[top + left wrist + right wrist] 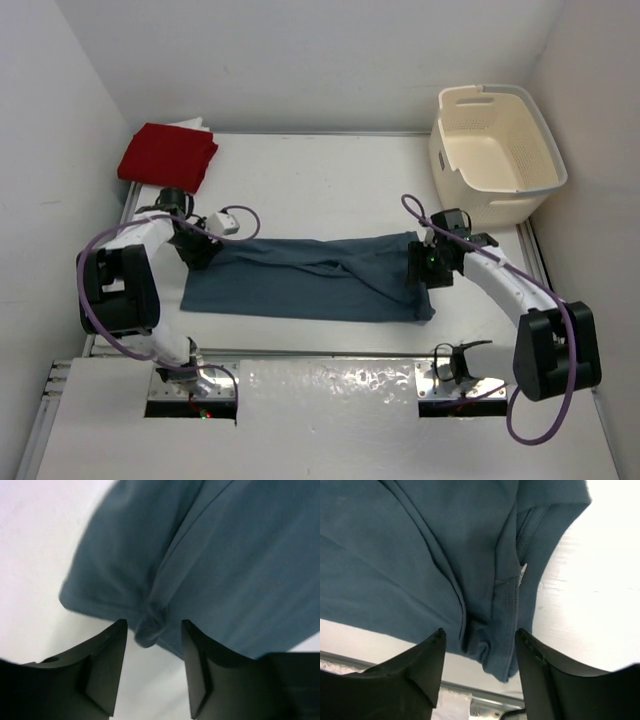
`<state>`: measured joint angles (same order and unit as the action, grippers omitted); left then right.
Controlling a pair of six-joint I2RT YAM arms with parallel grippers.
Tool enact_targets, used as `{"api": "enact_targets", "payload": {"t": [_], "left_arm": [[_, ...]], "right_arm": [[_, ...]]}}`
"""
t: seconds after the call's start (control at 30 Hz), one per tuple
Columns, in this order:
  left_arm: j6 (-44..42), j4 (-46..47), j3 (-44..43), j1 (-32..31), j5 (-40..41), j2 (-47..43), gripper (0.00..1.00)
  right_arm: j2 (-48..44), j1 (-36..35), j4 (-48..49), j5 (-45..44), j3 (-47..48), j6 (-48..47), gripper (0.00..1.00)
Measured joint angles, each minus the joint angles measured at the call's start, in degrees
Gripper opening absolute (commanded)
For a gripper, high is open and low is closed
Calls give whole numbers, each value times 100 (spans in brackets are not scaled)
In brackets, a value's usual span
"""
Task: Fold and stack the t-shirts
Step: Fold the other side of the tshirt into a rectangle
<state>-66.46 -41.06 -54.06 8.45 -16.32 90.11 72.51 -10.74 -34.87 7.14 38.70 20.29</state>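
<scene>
The slate blue-grey t-shirt lies folded lengthwise into a long band across the middle of the table. My left gripper is open at its left end; in the left wrist view a bunched corner of the shirt lies between the spread fingers. My right gripper is open at its right end; a puckered fold of the shirt sits between its fingers. The red t-shirt lies folded at the back left, on top of a white cloth edge.
A cream laundry basket stands at the back right corner. White walls close in the table on three sides. A metal rail runs along the table's near edge, close below the shirt's right end.
</scene>
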Motion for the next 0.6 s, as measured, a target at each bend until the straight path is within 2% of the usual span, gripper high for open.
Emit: {"api": "enact_targets", "payload": {"t": [0.07, 0.13, 0.2, 0.3, 0.37, 0.47, 0.6], "left_arm": [[-70, -162, -52, 76, 68, -17, 60], [-101, -433, -289, 243, 44, -39, 67], [-140, -734, -754, 413, -46, -52, 67], [-254, -1027, -1502, 555, -273, -52, 55], [-275, -1108, -1720, 533, -463, -52, 55], [-210, -1056, -1456, 236, -514, 0, 55], [-39, -826, -682, -391, -243, 192, 55]], "right_arm": [[-7, 0, -175, -48, 223, -140, 60], [-55, -7, -297, -74, 496, -286, 60], [-175, -79, -317, -92, 767, -376, 57], [-245, -452, -229, -146, 1185, -431, 57], [-85, -824, -103, -129, 1473, -455, 55], [605, -1150, 262, 146, 1910, -358, 52], [1843, -1152, 702, 442, 2277, -129, 52]]}}
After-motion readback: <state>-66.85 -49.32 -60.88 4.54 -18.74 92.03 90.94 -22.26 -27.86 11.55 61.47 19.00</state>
